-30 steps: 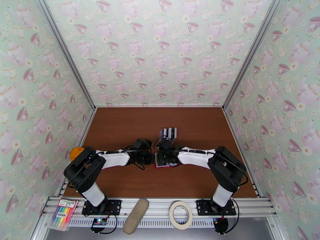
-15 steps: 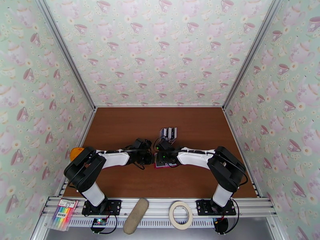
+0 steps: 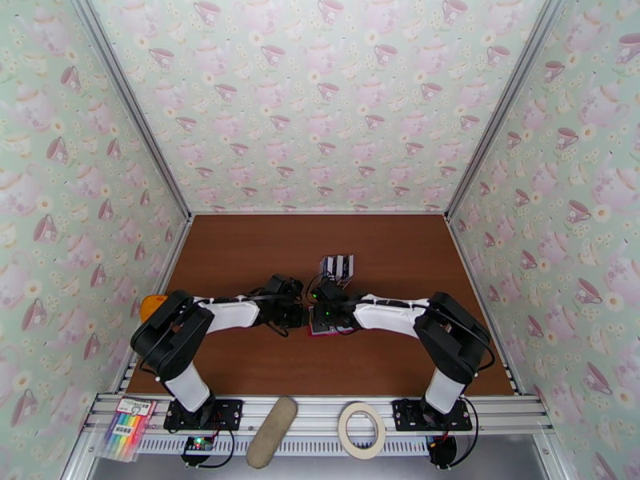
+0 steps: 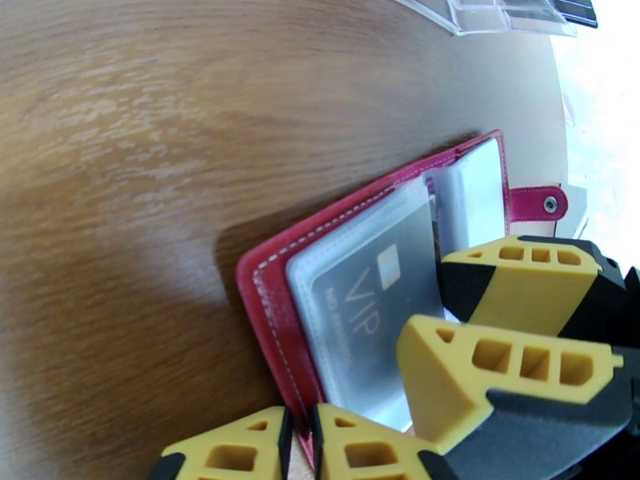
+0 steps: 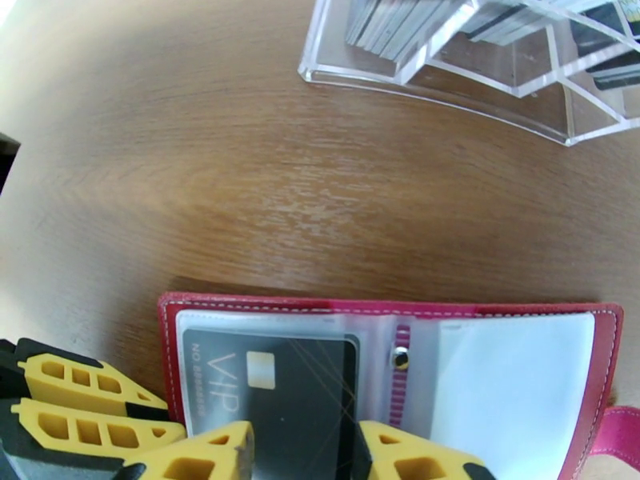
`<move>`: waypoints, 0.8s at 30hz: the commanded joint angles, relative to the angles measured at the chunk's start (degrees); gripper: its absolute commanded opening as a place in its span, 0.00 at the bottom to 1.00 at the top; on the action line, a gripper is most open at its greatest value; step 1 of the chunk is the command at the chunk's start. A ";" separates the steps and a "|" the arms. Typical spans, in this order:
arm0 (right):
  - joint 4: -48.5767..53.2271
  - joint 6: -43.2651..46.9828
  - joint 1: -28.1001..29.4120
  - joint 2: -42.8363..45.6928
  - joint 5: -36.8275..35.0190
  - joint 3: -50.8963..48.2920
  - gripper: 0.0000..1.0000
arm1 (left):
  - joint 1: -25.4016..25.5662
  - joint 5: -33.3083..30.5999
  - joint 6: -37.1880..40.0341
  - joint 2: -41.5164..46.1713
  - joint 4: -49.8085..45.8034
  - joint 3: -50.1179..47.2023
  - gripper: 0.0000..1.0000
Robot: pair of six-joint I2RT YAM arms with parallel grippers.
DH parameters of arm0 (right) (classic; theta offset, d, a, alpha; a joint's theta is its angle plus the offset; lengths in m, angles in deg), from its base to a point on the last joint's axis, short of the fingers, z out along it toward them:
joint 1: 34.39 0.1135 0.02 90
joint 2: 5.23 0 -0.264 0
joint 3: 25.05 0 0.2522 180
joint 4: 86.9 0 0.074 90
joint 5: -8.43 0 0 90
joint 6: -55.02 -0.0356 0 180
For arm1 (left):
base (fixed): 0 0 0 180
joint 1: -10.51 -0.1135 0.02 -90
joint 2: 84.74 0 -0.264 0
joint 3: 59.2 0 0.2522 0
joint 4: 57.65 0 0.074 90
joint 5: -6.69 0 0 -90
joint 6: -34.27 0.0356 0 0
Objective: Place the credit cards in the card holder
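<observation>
The card holder (image 5: 264, 304) is a red wallet lying open on the brown table, its clear sleeves facing up; it also shows in the left wrist view (image 4: 268, 314) and under the two wrists from above (image 3: 324, 332). A black credit card marked VIP (image 5: 280, 378) sits in its left sleeve (image 4: 360, 298). My right gripper (image 5: 304, 458) hovers over that card with its jaws apart, fingers (image 4: 512, 274) lying across the sleeve. My left gripper (image 4: 302, 446) is shut on the wallet's left red edge. More credit cards (image 5: 400, 22) stand in a clear rack.
The clear acrylic card rack (image 3: 338, 267) stands just behind the wallet. An orange object (image 3: 150, 304) lies at the table's left edge. On the front rail are a marker pack (image 3: 128, 426), a beige pad (image 3: 272, 432) and a tape roll (image 3: 360, 430).
The left arm has shifted very slightly to the right. The wallet, card and right arm stay where they were.
</observation>
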 commanded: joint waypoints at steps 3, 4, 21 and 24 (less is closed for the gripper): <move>0.47 0.17 0.74 0.06 0.49 2.36 0.41 | -1.70 -2.86 2.32 -2.73 -5.21 0.34 0.16; 0.75 0.25 0.75 0.21 0.28 2.50 0.41 | -1.93 -3.01 2.45 -2.69 -5.40 0.54 0.16; 3.22 0.41 -0.40 5.66 -2.72 0.89 0.54 | -4.62 -3.67 4.64 0.79 -8.46 1.39 0.20; 3.66 0.56 -0.78 7.37 -3.23 0.21 0.54 | -4.79 -3.97 5.10 2.30 -9.53 1.56 0.21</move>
